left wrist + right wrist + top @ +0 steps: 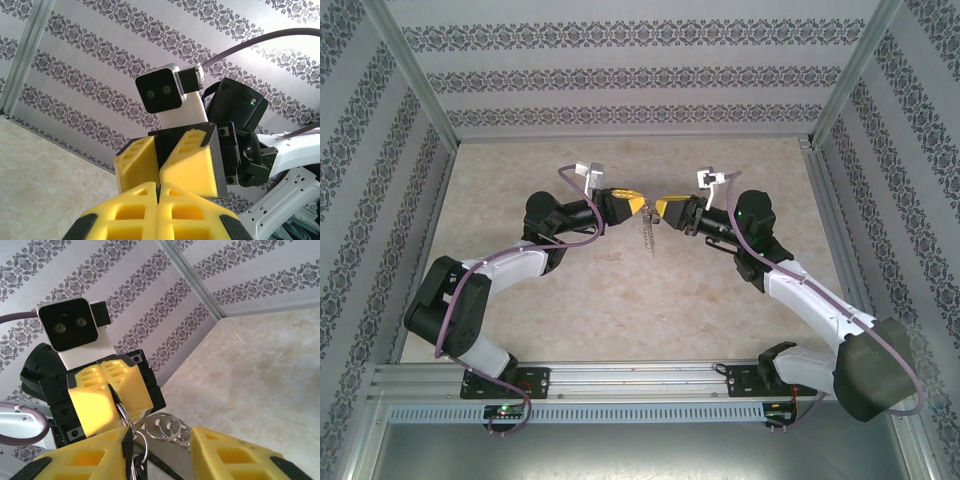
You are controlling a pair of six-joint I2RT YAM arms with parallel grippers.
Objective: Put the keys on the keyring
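Left arm (pixel 505 272) and right arm (pixel 815 300) arch inward, tips meeting above the beige table (pixel 620 325)
The left gripper (pixel 641 207) pinches the thin silver metal keyring (pixel 122 412) (its chain (pixel 648 240) dangles below); the right gripper (pixel 659 208) stands with fingers apart around the ring

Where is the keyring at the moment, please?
In the right wrist view, the keyring hangs from the shut left gripper, just ahead of the right gripper; from above, it dangles mid-table between both grippers.
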